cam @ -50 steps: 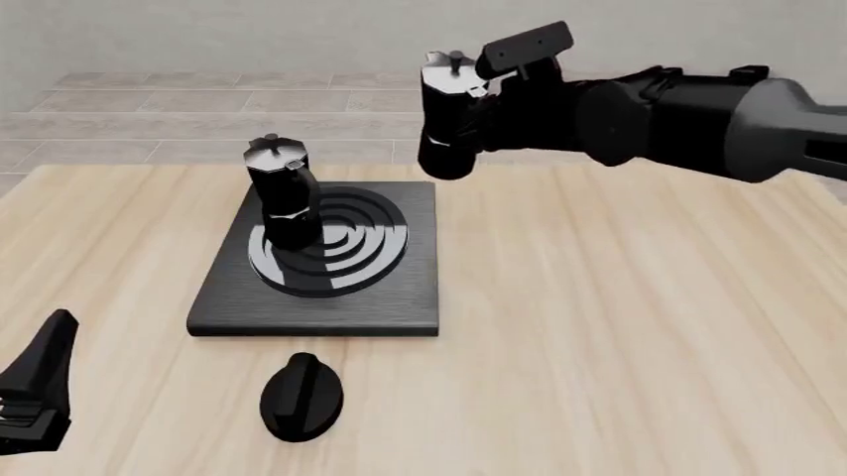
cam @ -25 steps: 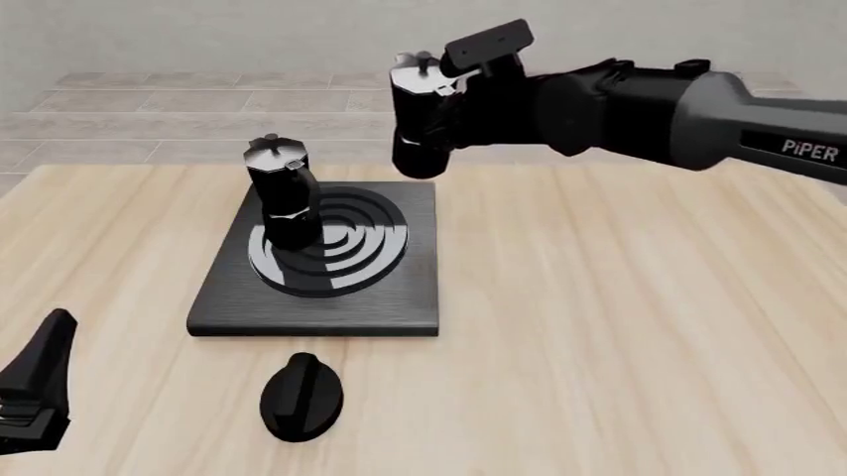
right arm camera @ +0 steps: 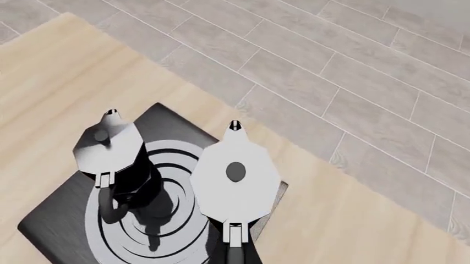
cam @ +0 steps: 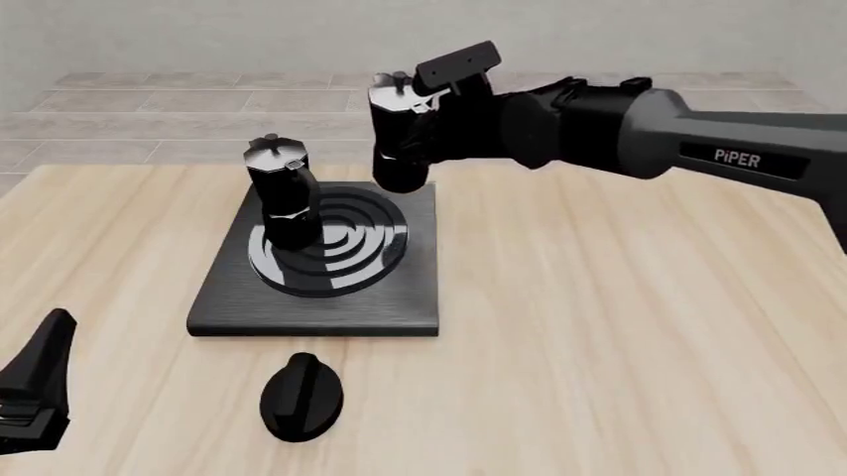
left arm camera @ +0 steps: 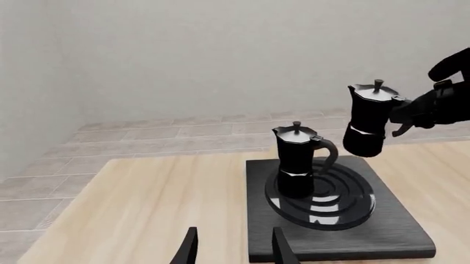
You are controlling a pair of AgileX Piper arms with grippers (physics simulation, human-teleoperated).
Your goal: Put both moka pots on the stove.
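Above the stove's (cam: 317,260) far right corner, the second moka pot (cam: 400,139) hangs upright in the air, clamped at its handle side by the right gripper (cam: 443,117), whose arm reaches in level from the right. The first moka pot (cam: 285,196) stands on the burner's left part; the right half of the rings lies bare. The left gripper (cam: 38,397) rests low at the near left table (cam: 636,327) edge, fingers apart, partly cut off. A round knob (cam: 302,396) lies before the stove.
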